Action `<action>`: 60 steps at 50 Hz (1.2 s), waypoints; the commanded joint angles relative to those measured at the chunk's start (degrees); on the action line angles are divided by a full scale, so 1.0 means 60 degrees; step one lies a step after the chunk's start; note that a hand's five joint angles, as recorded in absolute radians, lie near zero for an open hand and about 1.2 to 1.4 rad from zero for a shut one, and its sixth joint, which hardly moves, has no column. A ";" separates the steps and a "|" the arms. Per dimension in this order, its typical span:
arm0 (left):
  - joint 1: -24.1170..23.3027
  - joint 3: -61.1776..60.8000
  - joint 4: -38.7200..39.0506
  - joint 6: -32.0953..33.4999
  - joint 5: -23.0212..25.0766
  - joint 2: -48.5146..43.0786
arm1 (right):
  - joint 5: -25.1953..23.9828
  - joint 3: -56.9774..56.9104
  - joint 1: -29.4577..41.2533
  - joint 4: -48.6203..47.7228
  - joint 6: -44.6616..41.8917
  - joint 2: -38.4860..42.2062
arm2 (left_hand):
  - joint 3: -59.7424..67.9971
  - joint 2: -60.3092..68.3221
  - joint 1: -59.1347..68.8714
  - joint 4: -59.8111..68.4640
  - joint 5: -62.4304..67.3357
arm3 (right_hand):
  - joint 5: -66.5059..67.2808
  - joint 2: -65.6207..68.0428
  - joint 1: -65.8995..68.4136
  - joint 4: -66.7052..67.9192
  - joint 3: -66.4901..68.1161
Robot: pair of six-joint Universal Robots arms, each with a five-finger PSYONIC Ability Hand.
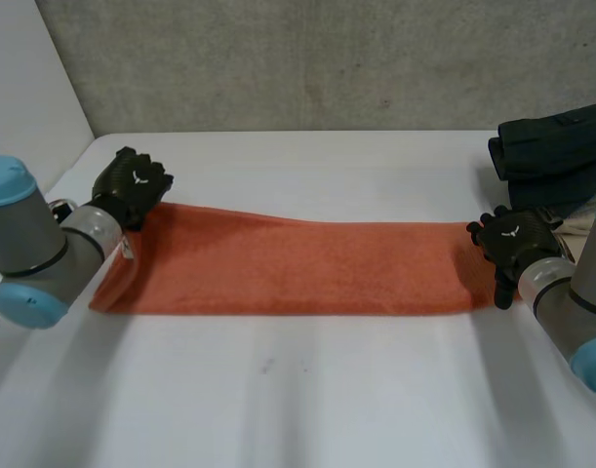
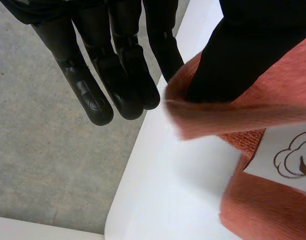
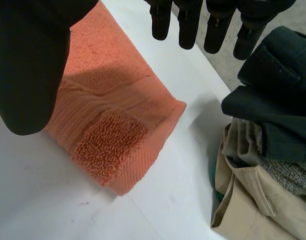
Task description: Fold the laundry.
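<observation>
An orange towel (image 1: 298,263) lies as a long folded strip across the table (image 1: 307,390). My left hand (image 1: 132,185) is at its far left corner. In the left wrist view its thumb and forefinger pinch a raised edge of the towel (image 2: 243,120) next to a white label (image 2: 288,155). My right hand (image 1: 512,239) hovers at the towel's right end (image 3: 112,115). Its fingers (image 3: 188,25) are straight and its thumb (image 3: 27,65) stands wide apart, holding nothing.
A pile of clothes (image 1: 556,146), dark green on top, sits at the back right, close behind my right hand. The right wrist view shows a dark green garment (image 3: 273,100) over a beige one (image 3: 248,190). A grey wall (image 1: 327,58) rises behind the table.
</observation>
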 commanded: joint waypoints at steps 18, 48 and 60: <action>-0.0042 -0.3398 -0.0612 -0.0046 0.1047 0.4465 | -0.1052 -0.1004 -0.0072 0.0587 0.0209 -0.0357 | 0.1943 0.1906 0.2157 0.1900 0.2408 | -0.0455 -0.0390 -0.0538 -0.0367 -0.0401; -0.0103 -0.4072 -0.0495 -0.0061 0.1033 0.7807 | -0.3603 -0.6705 0.0441 0.1437 0.2671 0.3793 | 0.1943 0.1906 0.2157 0.1900 0.2408 | 1.1212 1.1276 1.1128 1.1299 1.1266; 0.1598 -0.3955 -0.0597 -0.0484 0.1135 0.7162 | -0.2694 -0.3175 -0.0775 0.2974 0.0416 -0.2962 | 0.1943 0.1906 0.2157 0.1900 0.2408 | 1.1212 1.1276 1.1128 1.1299 1.1266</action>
